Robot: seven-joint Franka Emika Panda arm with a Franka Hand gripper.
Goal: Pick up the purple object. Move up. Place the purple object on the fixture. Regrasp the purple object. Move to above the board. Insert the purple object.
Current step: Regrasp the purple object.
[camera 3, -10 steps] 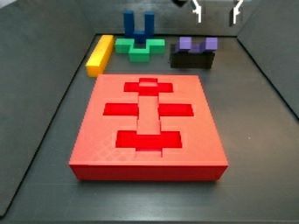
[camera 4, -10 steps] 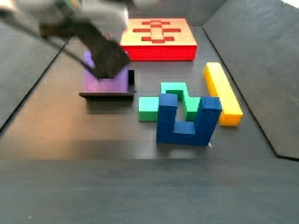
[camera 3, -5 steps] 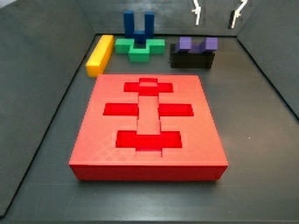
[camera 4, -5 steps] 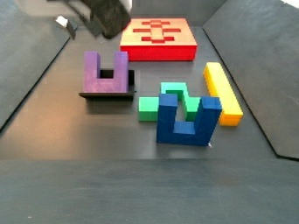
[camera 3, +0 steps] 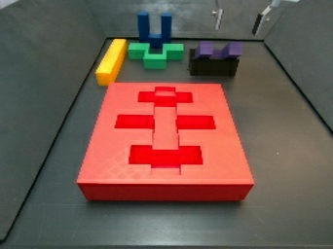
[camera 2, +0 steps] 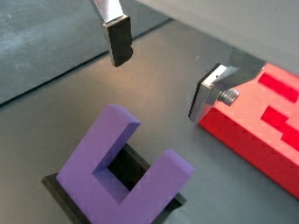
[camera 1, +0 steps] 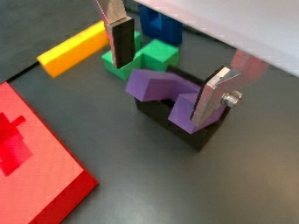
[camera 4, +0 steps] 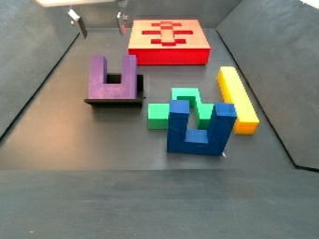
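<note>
Dark grey floor (camera 4: pixel 75 187), sloped walls, purple object (camera 4: pixel 112 77) on fixture (camera 4: pixel 115 101), pincer (camera 2: pixel 163 74) above, plates apart, empty.

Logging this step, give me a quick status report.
End effector open, empty, above the purple block. Purple block resting on the fixture, released. Nothing between the fingers.

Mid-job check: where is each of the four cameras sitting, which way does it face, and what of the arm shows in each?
Wrist view: above the purple object on the fixture; open gripper straddles it.
Wrist view: above the same piece; fingers show, board beside.
Side view: at the board's near end, facing the far pieces; fingertips at the top edge.
Side view: opposite end, blue piece nearest; gripper at top.
All four share the purple object.
</note>
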